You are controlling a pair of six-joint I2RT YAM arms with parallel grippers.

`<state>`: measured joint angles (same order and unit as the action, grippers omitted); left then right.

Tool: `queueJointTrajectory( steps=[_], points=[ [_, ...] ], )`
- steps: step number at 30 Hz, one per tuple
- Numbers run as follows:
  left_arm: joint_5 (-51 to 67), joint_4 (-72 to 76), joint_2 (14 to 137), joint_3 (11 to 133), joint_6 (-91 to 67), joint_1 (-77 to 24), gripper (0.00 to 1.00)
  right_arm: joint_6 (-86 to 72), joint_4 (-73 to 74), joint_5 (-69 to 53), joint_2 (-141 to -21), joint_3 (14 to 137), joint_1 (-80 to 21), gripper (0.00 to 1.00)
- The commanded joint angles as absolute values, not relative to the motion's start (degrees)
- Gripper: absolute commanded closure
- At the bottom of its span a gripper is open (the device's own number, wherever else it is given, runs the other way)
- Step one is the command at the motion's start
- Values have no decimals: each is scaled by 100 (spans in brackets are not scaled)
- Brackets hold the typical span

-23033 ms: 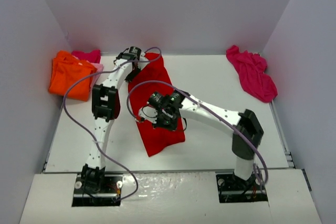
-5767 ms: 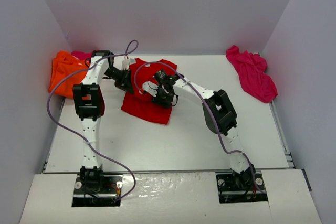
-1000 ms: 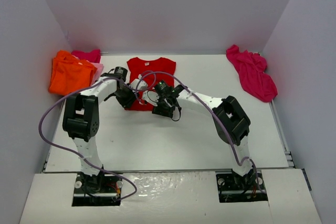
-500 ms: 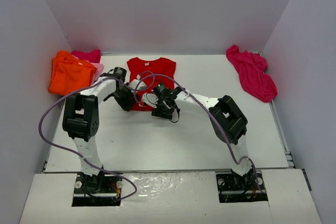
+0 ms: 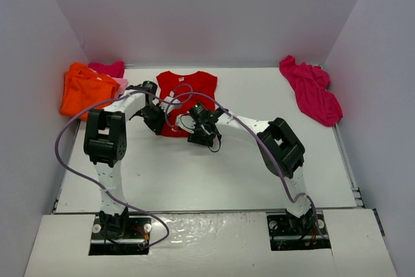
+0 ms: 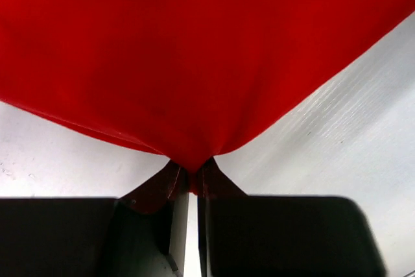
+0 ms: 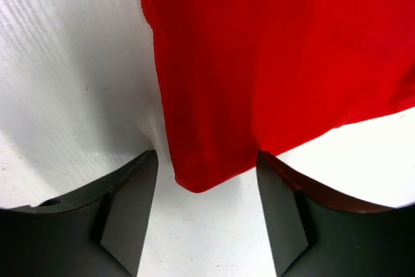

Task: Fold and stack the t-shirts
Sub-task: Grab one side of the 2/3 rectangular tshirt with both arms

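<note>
The red t-shirt [image 5: 188,89] lies flat on the table [image 5: 227,173] toward 12 o'clock from its middle, collar at the far side, already narrowed to a compact panel. The left end effector [image 6: 192,176] is clamped on the shirt's near hem at about 7 o'clock of the cloth, with the fabric puckering into a peak between the closed fingers. The right end effector [image 7: 204,160] stands apart, its fingers straddling the near corner at about 5 o'clock, with the cloth between them but not pinched.

The step in hand looks like the last fold of this shirt, taking the near hem toward the collar. The next move probably calls for the right end effector to close on its corner so both lift evenly, then carry the hem toward 12 o'clock without dragging the lower layer.

An orange t-shirt [image 5: 84,92] sits at 10 o'clock, seemingly the stack, and a crumpled magenta t-shirt [image 5: 311,90] waits at 2 o'clock.
</note>
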<state>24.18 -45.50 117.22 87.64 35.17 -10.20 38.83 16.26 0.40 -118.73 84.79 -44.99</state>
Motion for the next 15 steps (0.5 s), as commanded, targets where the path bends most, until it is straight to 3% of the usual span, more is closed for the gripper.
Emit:
queueJointTrajectory(
  steps=[1, 3, 4, 15],
  points=[
    [2786, -4953, 11729, 9018, 3489, -1024, 100, 3784, 1556, 400, -11962, 8517, -4487, 53],
    [2783, -4953, 11737, 9012, 3489, -1027, 100, 3782, 1545, 441, -12036, 8528, -4490, 92],
    [2766, -4930, 11709, 8977, 3489, -1022, 100, 3748, 1534, 556, -12110, 8545, -4485, 98],
    [2907, -5096, 11312, 8798, 3593, -1002, 100, 3751, 1616, 456, -11699, 8306, -4485, 100]
  ],
)
